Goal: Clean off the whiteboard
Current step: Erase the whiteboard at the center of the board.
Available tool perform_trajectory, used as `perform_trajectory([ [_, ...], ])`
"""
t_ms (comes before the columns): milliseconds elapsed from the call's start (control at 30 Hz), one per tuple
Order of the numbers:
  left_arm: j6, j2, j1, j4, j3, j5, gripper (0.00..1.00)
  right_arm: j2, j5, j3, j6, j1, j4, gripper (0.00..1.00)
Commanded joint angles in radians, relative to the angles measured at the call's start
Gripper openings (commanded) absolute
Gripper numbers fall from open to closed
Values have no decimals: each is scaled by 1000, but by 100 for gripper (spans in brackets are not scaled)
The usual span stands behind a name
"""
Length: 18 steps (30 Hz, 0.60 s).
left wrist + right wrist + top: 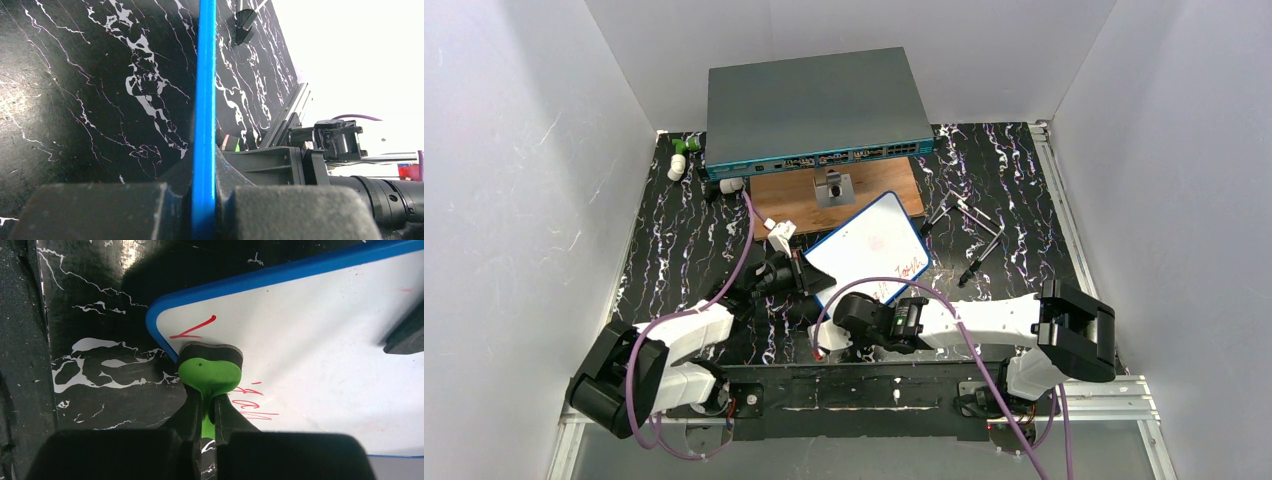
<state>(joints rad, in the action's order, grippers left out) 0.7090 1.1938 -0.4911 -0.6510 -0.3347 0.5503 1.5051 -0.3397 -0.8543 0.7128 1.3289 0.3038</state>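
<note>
Across most of the top view: black, white-veined counter (674, 240). At top centre, grey-teal switch box (814, 105), ports along its lower edge. Just below it, partly tucked under its front, wood board (789, 200).

At frame centre, turned diamond-wise: whiteboard (869, 240), blue-framed, upper corner overlapping the wood board's right end, lower corner hidden under the right arm's wrist. Not flat on the counter: left edge lifted off it. Faint red smear mid-board; red writing (909, 268) near the right-hand corner.

In the left wrist view, whiteboard seen edge-on as a blue strip running from the top of the frame to the bottom centre. Left fingers (150, 210) closed tight on that strip at the bottom, one dark pad on each side, both touching it. In the top view, this grip on the board's left edge.

In the right wrist view, bottom centre: right fingers (222, 415) closed on the green stem of the eraser (210, 370). Eraser head just above the fingertips, green with a black felt layer, set on the whiteboard's rounded corner, right at the blue frame. Board spreading right and upper right from the fingers, counter to the left. One red stroke just upper left of the eraser, more red script just lower right of it.
</note>
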Motion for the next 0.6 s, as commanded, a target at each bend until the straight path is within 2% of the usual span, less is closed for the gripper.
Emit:
perform_trajectory([
  [0, 24, 4, -4, 7, 15, 30, 0, -14, -25, -74, 9, -3, 43, 1],
  [133, 28, 5, -3, 4, 15, 27, 0, 16, 10, -147, 1, 33, 84, 1],
  [333, 35, 8, -3, -7, 13, 31, 0, 99, -16, -201, -8, 74, 95, 1],
  [567, 26, -3, -3, -1, 18, 35, 0, 120, -30, -151, -2, 73, 124, 1],
])
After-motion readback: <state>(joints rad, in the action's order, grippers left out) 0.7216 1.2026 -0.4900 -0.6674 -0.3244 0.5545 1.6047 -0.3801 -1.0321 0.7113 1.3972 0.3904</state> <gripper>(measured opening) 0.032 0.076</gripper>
